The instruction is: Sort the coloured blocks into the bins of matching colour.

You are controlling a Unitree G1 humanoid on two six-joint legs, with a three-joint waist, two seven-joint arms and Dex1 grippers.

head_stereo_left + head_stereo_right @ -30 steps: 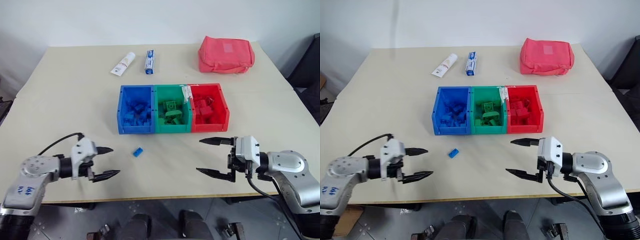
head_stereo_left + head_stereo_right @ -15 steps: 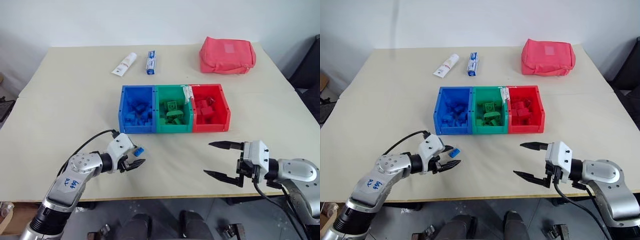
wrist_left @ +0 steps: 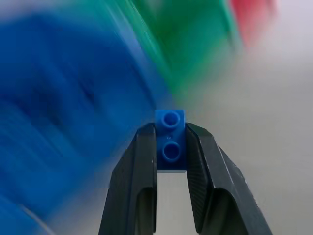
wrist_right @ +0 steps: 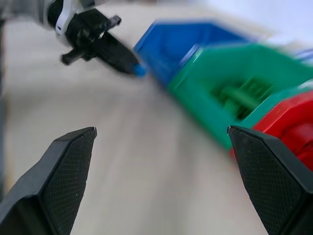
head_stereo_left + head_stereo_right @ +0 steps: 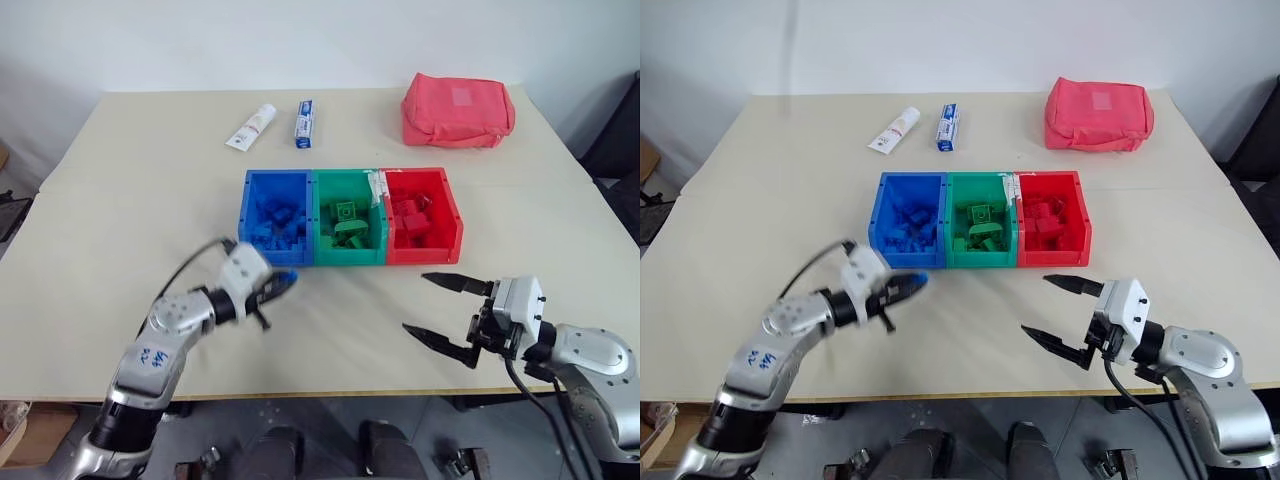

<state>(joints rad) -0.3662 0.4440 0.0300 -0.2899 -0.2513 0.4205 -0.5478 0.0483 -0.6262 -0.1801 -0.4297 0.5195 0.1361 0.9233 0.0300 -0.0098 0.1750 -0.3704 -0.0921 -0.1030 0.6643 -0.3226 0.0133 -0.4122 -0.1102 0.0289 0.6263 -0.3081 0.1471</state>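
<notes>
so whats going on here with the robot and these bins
The robot is sorting toy blocks by colour. Its left pincer is shut on a small blue block, held above the table just in front of the blue bin. The right pincer hangs open and empty over the table in front of the red bin. The green bin between them already holds green blocks.

A smooth, slightly glossy blue plastic block [image 3: 170, 139] with round studs sits between matt black fingers [image 3: 139, 171] whose inner pads [image 4: 71, 169] are finely cross-hatched. The joined blue, green and red bins [image 5: 349, 255] look like moulded plastic with a soft sheen. The desk [image 5: 130, 220] is a pale, matt, smooth board. A red pouch [image 5: 457, 109] appears soft woven cloth.
</notes>
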